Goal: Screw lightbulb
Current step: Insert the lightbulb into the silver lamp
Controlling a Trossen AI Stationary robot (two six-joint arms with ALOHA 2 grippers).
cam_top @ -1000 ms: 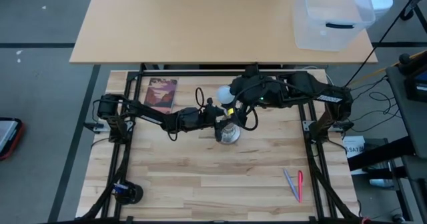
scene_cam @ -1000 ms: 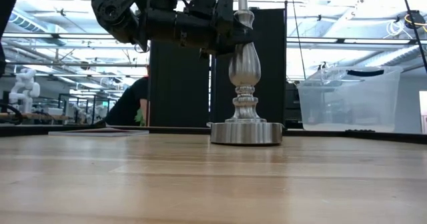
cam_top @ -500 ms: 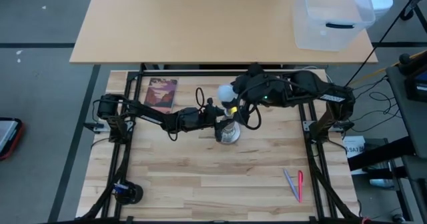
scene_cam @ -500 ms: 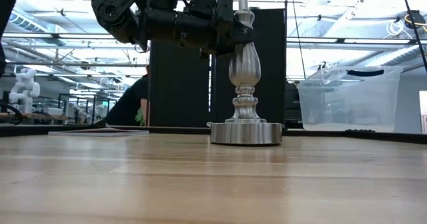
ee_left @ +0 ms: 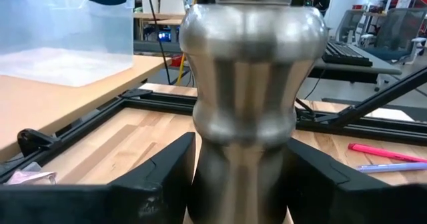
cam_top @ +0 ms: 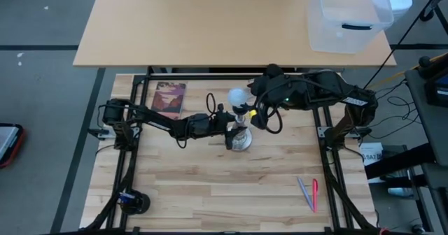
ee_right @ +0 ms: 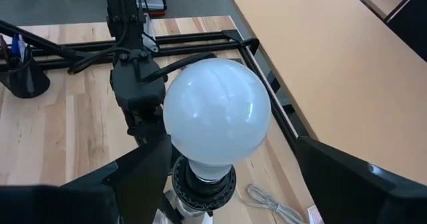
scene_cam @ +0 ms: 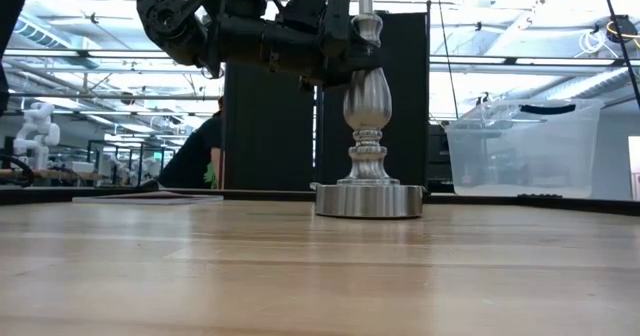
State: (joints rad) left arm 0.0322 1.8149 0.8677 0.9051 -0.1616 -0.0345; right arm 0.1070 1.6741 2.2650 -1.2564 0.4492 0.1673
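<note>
2 grippers work mid-tabletop: my left gripper (ee_left: 240,184) clamps the stand (scene_cam: 368,126); my right gripper (ee_right: 220,184), fingers spread apart, straddles the lightbulb (ee_right: 217,111) without gripping, so a turn could slip.

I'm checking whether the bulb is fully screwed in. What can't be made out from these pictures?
Lightbulb screw base: right wrist view, partly hidden inside the black socket.
Lightbulb: low view, beyond the top edge above the stand.
Stand's base: left wrist view, cut off below the left end effector clamping the post.
Book cover: high view, too small to read.
</note>
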